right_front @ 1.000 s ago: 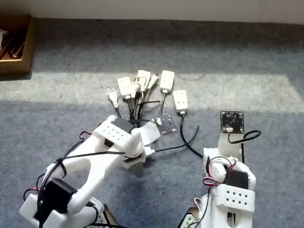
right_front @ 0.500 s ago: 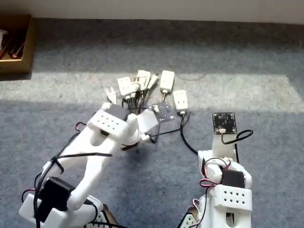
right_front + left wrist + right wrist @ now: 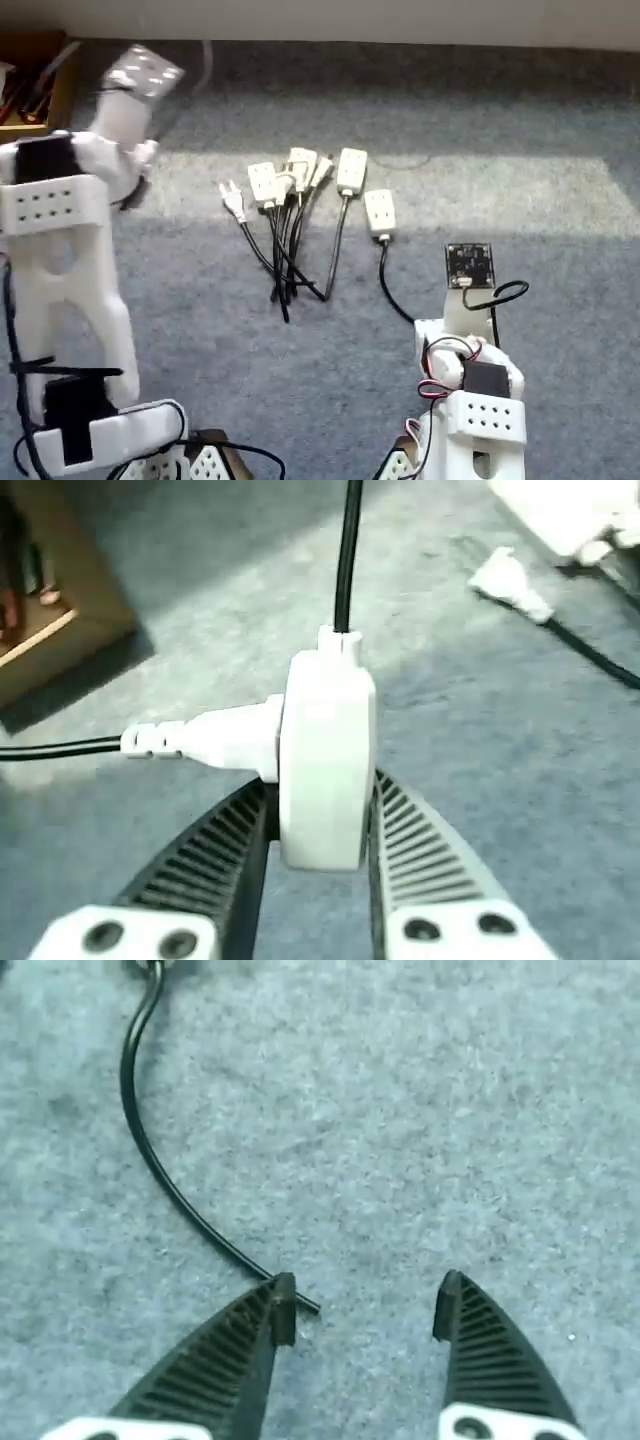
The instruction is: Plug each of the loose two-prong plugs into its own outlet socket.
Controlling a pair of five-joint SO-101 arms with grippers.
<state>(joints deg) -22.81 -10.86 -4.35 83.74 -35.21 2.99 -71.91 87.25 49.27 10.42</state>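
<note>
At the lower right of the high view the right arm is parked low over the grey bench. Its jaws are apart and hold nothing, with the free end of a black cord lying just beside one tip. Past it, at mid frame, a cluster of white sockets is fanned out with their cords gathered toward the lower edge. One loose plug lies at the cluster's left side, prongs pointing toward the upper left. Farthest off, at the upper left of the high view, the left arm is held high near a wooden box. In its wrist view the left jaws are clamped on the flanks of one socket. Its own cord runs to the top of that frame, and a white plug appears seated in its side. The step in hand is judged to be the carrying of a mated pair away from the cluster, though how deep the prongs sit cannot be told. Next, the pair would need to be lowered onto bare bench and released without the plug being tugged out. The loose plug would then have to be gripped by its body and lined up with a free socket.
</note>
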